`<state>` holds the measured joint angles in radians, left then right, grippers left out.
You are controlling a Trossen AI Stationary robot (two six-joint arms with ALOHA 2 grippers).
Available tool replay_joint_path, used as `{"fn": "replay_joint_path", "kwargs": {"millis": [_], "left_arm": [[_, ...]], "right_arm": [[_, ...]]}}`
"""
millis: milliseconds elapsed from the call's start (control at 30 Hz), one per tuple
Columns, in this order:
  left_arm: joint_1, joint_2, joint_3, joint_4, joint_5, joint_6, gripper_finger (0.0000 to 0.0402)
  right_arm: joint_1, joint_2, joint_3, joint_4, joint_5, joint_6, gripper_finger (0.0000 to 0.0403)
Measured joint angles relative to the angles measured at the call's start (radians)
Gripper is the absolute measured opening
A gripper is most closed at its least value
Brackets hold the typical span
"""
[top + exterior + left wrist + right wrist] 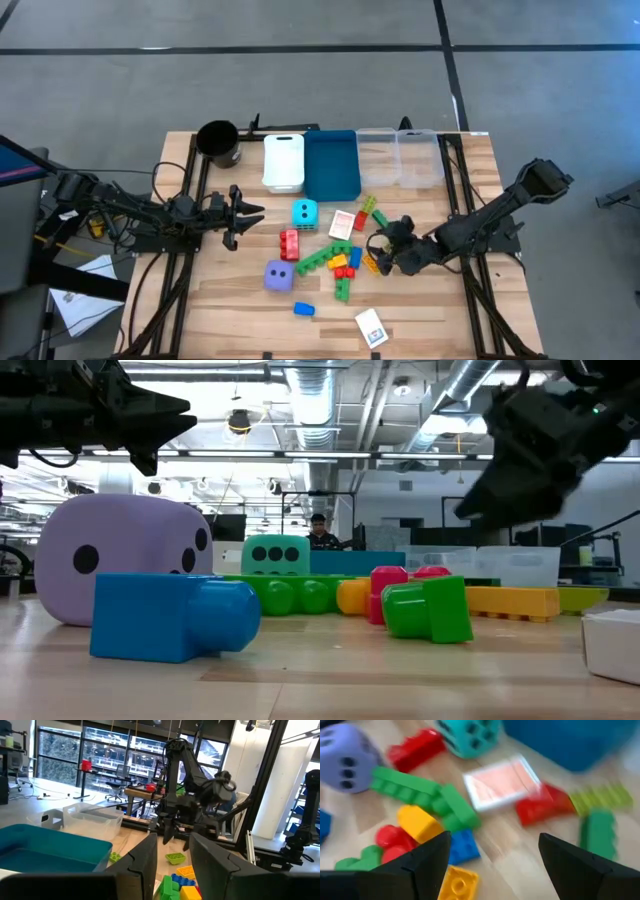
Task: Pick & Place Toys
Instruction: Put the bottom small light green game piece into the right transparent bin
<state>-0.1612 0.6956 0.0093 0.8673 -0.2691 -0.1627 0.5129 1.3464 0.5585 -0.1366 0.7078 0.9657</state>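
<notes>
My white bin [283, 162], blue bin [331, 165] and clear bins [400, 157] sit empty; my right gripper [385, 250] gapes over bricks [337, 262], my left gripper [243, 216] holds nothing, fingers slightly apart.

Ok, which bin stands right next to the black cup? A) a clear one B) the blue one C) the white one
C: in the high view the white bin stands beside the black cup, with the blue bin on its far side.

Bricks [338, 262] mostly right of 2 dice [304, 213], bins [330, 163] behind.
</notes>
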Motion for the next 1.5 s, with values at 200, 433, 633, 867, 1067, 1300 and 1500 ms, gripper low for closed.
{"fn": "replay_joint_path", "kwargs": {"millis": [200, 433, 633, 867, 1067, 1300, 1500], "left_arm": [[0.000, 0.000, 0.000, -0.004, 0.003, 0.000, 0.0108], [0.000, 0.000, 0.000, -0.026, 0.003, 0.000, 0.0108], [0.000, 0.000, 0.000, -0.026, 0.003, -0.002, 0.0108], [0.000, 0.000, 0.000, -0.026, 0.002, -0.003, 0.0108], [0.000, 0.000, 0.000, -0.033, 0.002, -0.003, 0.0108], [0.000, 0.000, 0.000, -0.037, -0.001, -0.003, 0.0108], [0.000, 0.000, 0.000, -0.037, -0.001, -0.003, 0.0108]], "right_arm": [[0.072, 0.000, 0.018, -0.201, -0.006, 0.314, 0.0295], [0.161, 0.000, 0.019, -0.315, -0.004, 0.479, 0.0295], [0.212, 0.000, 0.019, -0.423, -0.018, 0.602, 0.0295], [0.199, 0.034, 0.020, -0.432, -0.066, 0.575, 0.0295], [0.162, 0.138, 0.020, -0.382, -0.178, 0.530, 0.0295], [0.154, 0.225, 0.041, -0.401, -0.159, 0.572, 0.0291], [0.150, 0.248, 0.121, -0.530, -0.168, 0.610, 0.0224]]}}
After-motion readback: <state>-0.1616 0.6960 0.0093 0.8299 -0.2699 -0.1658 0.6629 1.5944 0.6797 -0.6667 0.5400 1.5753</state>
